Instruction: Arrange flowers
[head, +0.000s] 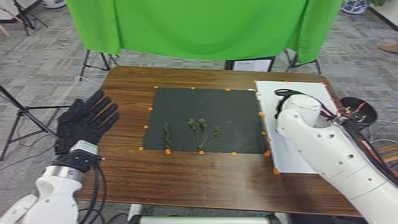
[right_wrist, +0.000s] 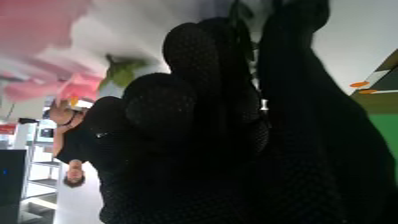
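Note:
The right hand (head: 286, 92) is at the far end of the white board, mostly hidden by its own arm. In the right wrist view the right hand (right_wrist: 191, 115) has its fingers curled against the thumb, with a thin green stem (right_wrist: 242, 25) between them. Blurred pink petals (right_wrist: 80, 82) and a green leaf (right_wrist: 124, 67) show beyond the fingertips. Several green sprigs (head: 202, 125) lie on the dark mat (head: 231, 107). Over the table's left edge, the left hand (head: 86, 120) is open with straight fingers.
A white board (head: 291, 162) lies along the right side of the brown table (head: 204, 185). Small orange markers edge the mat and board. A dark bin (head: 360, 112) stands off the table's right edge. Green cloth (head: 204, 27) hangs behind the far edge.

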